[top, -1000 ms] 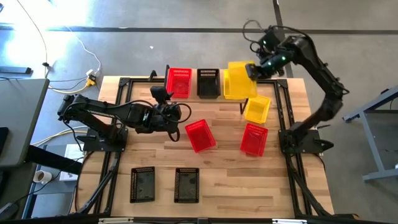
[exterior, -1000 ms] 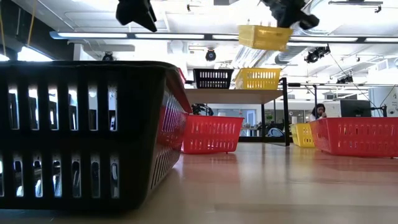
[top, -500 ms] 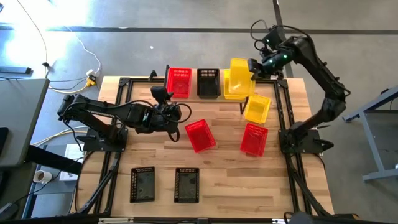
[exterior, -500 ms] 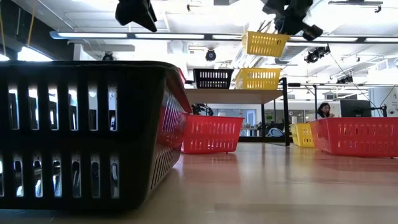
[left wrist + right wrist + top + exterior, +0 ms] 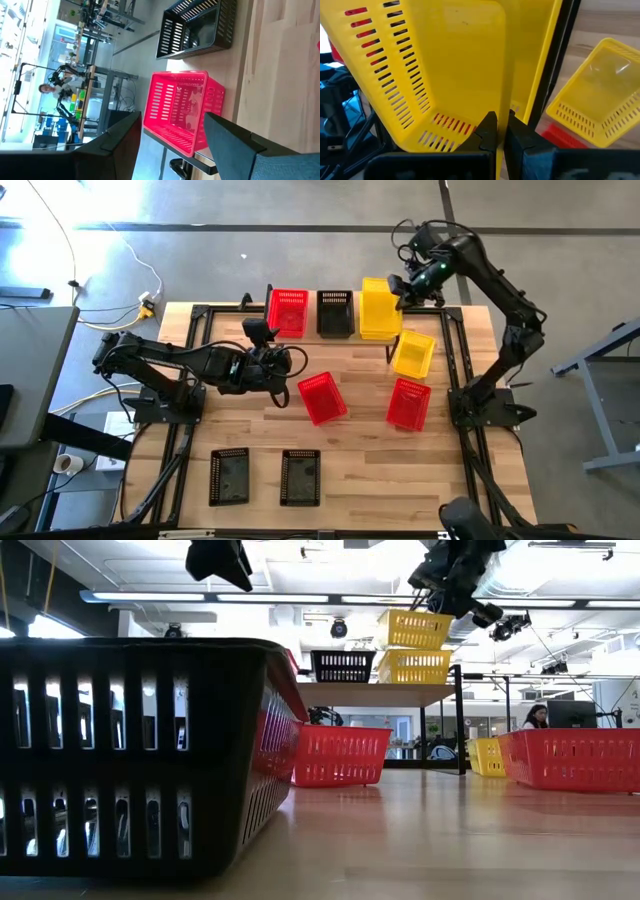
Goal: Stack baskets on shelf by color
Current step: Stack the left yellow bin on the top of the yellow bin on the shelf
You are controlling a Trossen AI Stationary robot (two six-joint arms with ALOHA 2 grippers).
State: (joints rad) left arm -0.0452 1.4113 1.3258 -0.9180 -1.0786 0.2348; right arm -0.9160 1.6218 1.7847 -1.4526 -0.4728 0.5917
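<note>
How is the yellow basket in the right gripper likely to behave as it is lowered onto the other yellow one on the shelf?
The yellow basket is pinched at one rim by the right gripper and hangs slightly tilted, so it probably swings easily. Its slotted plastic walls suggest it is light and fairly stiff. Its tapered shape should let it nest into the shelf basket.

No text, label, brand, number or sign can be read in any of the four views.
</note>
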